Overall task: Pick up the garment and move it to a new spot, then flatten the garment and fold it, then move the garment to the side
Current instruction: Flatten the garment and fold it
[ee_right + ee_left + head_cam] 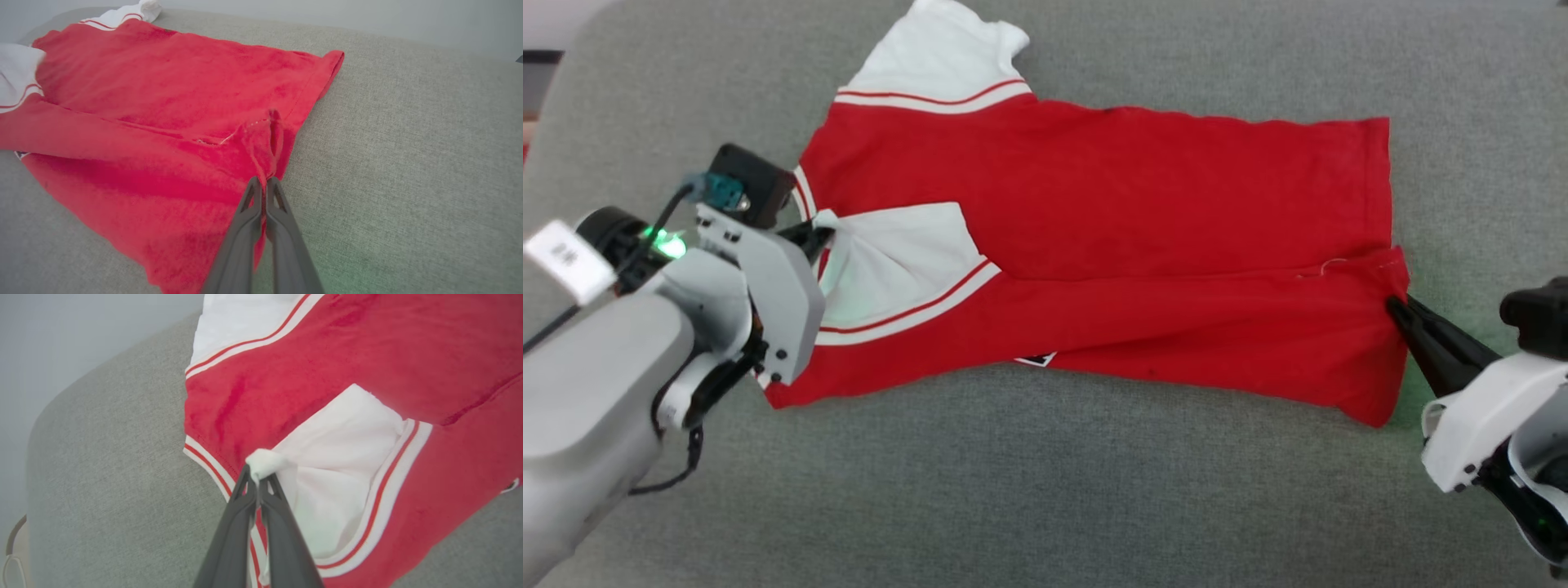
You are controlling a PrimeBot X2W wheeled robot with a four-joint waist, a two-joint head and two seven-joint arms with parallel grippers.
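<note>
The garment [1111, 212] is a red jersey with white sleeves, spread across the grey surface with its near long side folded over the body. One white sleeve [939, 61] lies flat at the far left. My left gripper [818, 233] is shut on the tip of the other white sleeve [339, 457], which is doubled over the red body; its dark fingers [261, 514] pinch a small white bunch of cloth. My right gripper [1395, 307] is shut on the red hem [267, 155] at the garment's right end, where the folded layer's corner is gathered. A corner of the black number [1036, 359] peeks out below.
The grey fabric surface [1045, 506] stretches all around the garment, with room at the front and to the right. Its rounded far edge [102, 375] meets a pale wall in the left wrist view.
</note>
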